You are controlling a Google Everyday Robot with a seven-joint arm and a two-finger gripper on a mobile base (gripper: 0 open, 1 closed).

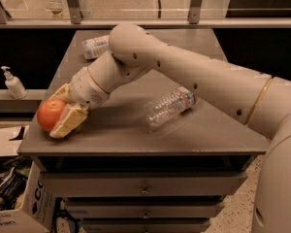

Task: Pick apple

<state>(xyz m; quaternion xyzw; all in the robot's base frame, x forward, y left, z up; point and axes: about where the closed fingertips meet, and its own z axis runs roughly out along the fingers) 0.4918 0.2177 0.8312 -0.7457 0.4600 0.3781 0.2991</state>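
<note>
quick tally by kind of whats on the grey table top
apple: 1, front left edge, gripper shut on it
plastic bottles: 2, both lying down, one mid-table, one at the back
total: 3

table [208,130] | clear bottle [169,107] centre | second bottle [94,46] rear | gripper [54,115] clasping apple [47,111], left edge

Cream-white rounded arm [184,76], gold band [260,99] near shoulder; tan hand [56,114] at table [136,140] left edge.
</note>
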